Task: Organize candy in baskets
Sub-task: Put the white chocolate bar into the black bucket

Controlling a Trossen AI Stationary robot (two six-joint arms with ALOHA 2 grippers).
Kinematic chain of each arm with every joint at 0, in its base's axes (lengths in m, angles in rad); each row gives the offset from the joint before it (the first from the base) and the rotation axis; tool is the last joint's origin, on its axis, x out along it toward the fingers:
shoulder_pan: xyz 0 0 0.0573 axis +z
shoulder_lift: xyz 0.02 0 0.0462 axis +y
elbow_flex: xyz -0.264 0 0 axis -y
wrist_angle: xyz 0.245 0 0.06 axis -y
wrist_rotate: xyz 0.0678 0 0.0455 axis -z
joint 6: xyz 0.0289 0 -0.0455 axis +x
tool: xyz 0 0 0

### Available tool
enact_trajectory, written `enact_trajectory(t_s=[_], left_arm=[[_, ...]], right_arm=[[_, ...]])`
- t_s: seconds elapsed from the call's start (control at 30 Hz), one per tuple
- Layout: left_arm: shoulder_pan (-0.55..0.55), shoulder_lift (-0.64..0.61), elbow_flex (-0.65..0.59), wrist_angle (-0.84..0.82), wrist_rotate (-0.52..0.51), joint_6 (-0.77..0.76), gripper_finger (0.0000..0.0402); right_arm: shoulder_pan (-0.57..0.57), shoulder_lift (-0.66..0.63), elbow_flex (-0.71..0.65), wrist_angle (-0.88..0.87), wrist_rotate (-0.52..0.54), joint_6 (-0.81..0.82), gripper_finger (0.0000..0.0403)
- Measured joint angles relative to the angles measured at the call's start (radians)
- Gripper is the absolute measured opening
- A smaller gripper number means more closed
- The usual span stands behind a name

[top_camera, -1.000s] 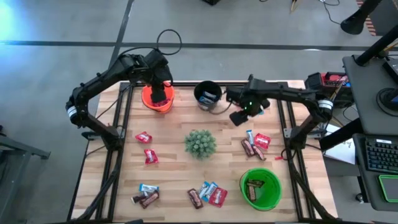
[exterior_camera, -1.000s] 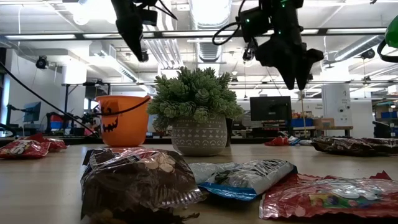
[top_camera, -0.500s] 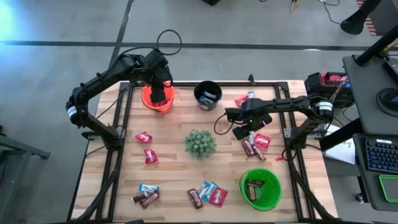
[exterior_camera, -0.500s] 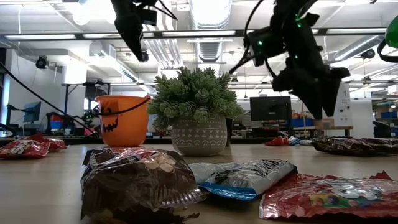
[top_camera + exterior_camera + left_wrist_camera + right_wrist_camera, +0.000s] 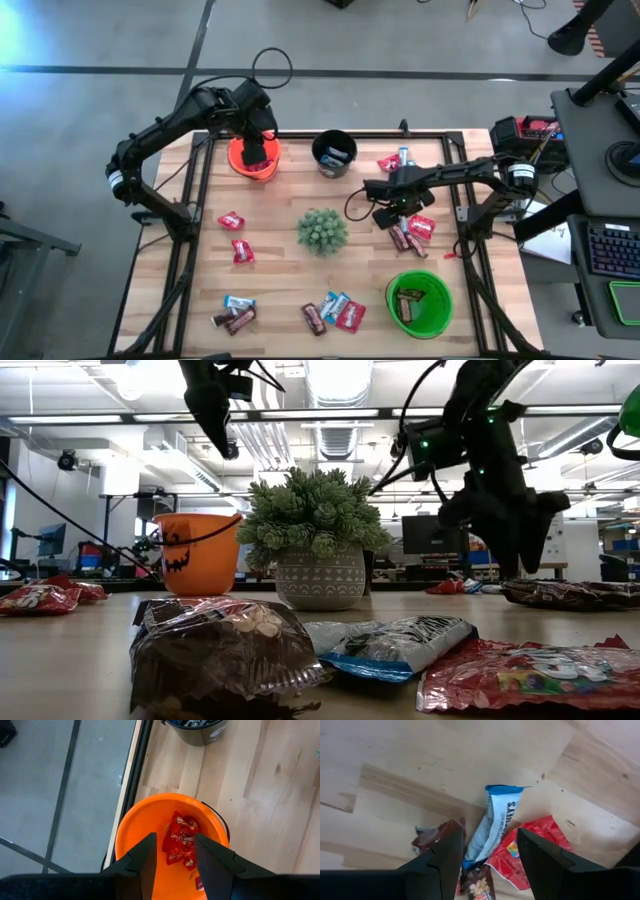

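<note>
Wooden table [image 5: 280, 250], stocked as follows.

Baskets: orange bucket [image 5: 253, 158] at the far left of the table, holding red-wrapped candy [image 5: 180, 840]; black bucket [image 5: 334, 153] just to its right along the far edge, with a blue wrapper showing inside; green bucket [image 5: 419, 302] at the near right, holding a dark brown bar [image 5: 407, 303].

Potted spiky plant [image 5: 322, 230] at the table's centre, clear of all candy.

Loose candy: two red packets [image 5: 236, 235] left of the plant; a blue and a brown bar [image 5: 235, 311] at the near left corner; a mixed cluster of brown, blue and red [image 5: 333, 312] along the near edge, left of the green bucket; a red and a blue piece [image 5: 394, 160] near the far edge, right of the black bucket; a pile of brown, blue and red pieces right of the plant, including a blue-and-silver bar [image 5: 497, 822] lying against a red packet [image 5: 537, 845] and a brown bar [image 5: 436, 835].

Left gripper [image 5: 256, 140]: poised directly above the orange bucket, fingers [image 5: 216, 862] parted with nothing between them, the red candy lying below in the bucket.

Right gripper [image 5: 394, 208]: hanging just over the pile right of the plant, above the tabletop, fingers [image 5: 447, 855] partly open and empty, the blue-and-silver bar framed in the gap between them, not yet touched.
</note>
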Motion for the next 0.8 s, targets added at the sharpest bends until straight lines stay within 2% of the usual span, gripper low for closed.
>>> enact_trajectory(t_s=[0.33, 0.5, 0.6, 0.8], left_arm=[[0.0, 0.001, 0.0, 0.0, 0.0, 0.0, 0.0113], [0.0, 0.001, 0.0, 0.001, 0.0, 0.0, 0.0113], [0.0, 0.001, 0.0, 0.001, 0.0, 0.0, 0.0113], [0.0, 0.001, 0.0, 0.001, 0.0, 0.0, 0.0113]], right_arm=[[0.0, 0.0, -0.06, 0.09, 0.001, 0.016, 0.018], [-0.003, 0.0, -0.064, 0.099, 0.038, 0.027, 0.0176], [-0.005, 0.0, -0.065, 0.102, 0.053, 0.037, 0.0158], [-0.012, 0.0, -0.071, 0.103, 0.053, 0.052, 0.0093]])
